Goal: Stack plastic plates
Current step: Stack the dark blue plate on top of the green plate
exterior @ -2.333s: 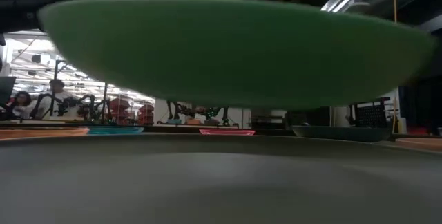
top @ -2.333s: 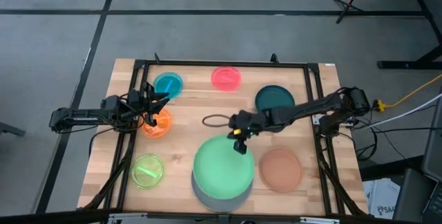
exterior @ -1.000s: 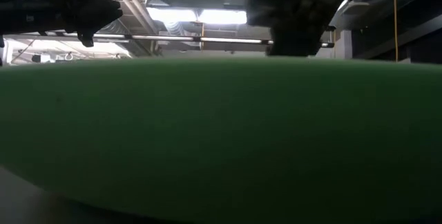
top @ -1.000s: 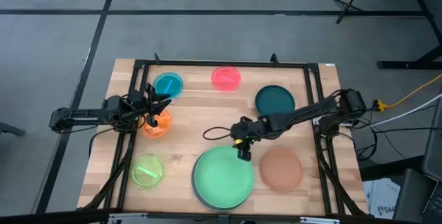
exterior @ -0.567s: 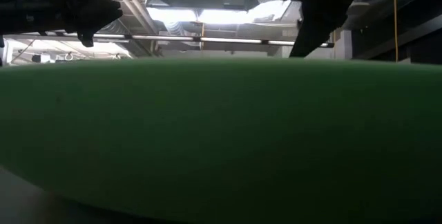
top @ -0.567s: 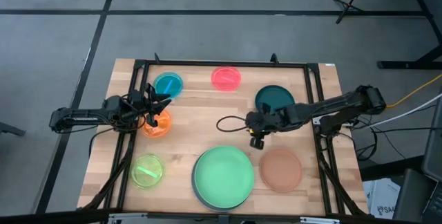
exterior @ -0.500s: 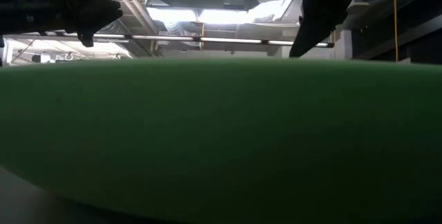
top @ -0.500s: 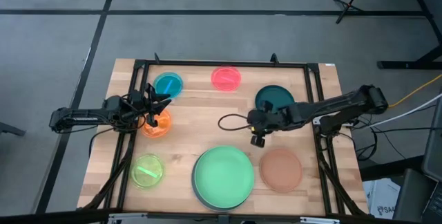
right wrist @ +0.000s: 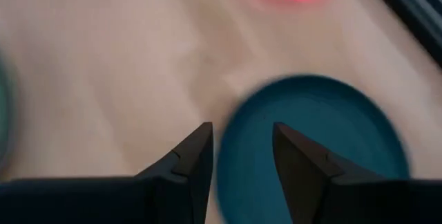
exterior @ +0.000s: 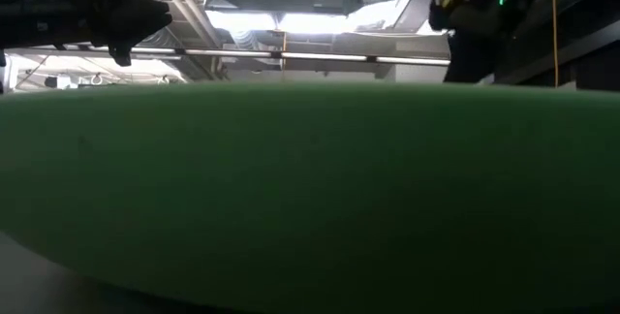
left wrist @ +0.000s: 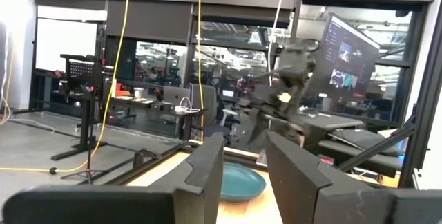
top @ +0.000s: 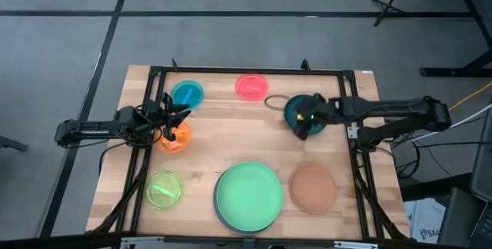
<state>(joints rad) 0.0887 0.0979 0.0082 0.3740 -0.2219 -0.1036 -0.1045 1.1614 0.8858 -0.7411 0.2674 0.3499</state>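
Note:
The light green plate (top: 247, 195) lies on the grey plate (top: 221, 217) at the table's near edge and fills the low view (exterior: 310, 188). My right gripper (top: 301, 128) hovers open over the near-left rim of the dark teal plate (top: 306, 109); in its wrist view the open gripper (right wrist: 242, 148) straddles nothing above that plate (right wrist: 318, 134). My left gripper (top: 171, 121) stands open by the small orange plate (top: 175, 137), nothing between its fingers (left wrist: 207, 169). The terracotta (top: 313, 187), lime (top: 164, 190), blue (top: 187, 94) and pink (top: 251, 87) plates lie flat on the table.
A black frame (top: 246, 71) runs round the wooden table top. Bare wood lies in the middle between the plates. A loop of cable (top: 274, 101) hangs beside my right arm. The far room shows in the left wrist view.
My right gripper has gone from the far-right rim of the light green plate toward the table's far right, to above the dark teal plate. The light green plate has come down onto the grey one.

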